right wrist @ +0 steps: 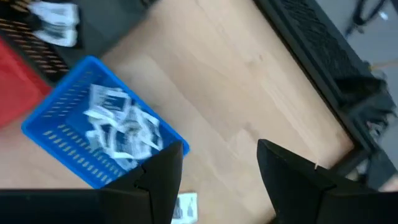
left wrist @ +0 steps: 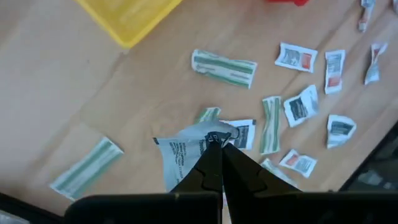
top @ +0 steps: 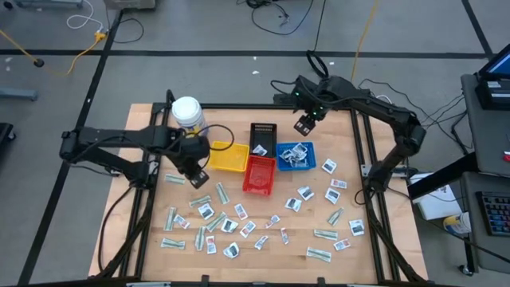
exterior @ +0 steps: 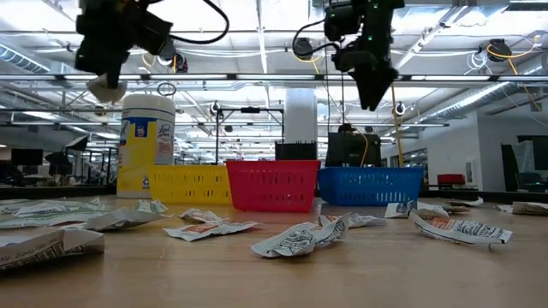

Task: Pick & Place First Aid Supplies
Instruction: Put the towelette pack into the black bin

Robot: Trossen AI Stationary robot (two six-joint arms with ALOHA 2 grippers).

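The table [top: 143,239] fills the middle of the high view, with both arms reaching in from its left and right sides. Four trays sit in a cluster just above centre: yellow tray [top: 224,157], red tray [top: 259,174], blue tray [top: 296,155] and black tray [top: 262,135], with a white jar [top: 186,112] to their upper left. The blue tray already holds a heap of packets; the black one holds at least one. Dozens more packets [top: 231,226] lie scattered across the lower half of the table. The left gripper [left wrist: 219,144], left of the yellow tray, has its jaws pressed together on a white packet [left wrist: 186,146], held clear above the wood by one edge. The right gripper [right wrist: 221,152] hovers above the table near the blue tray, upper centre, jaws spread and empty. These packets look light, thin and crinkly, likely to bend or slide rather than lift cleanly, so a pinch on a raised edge or corner seems the surest hold.
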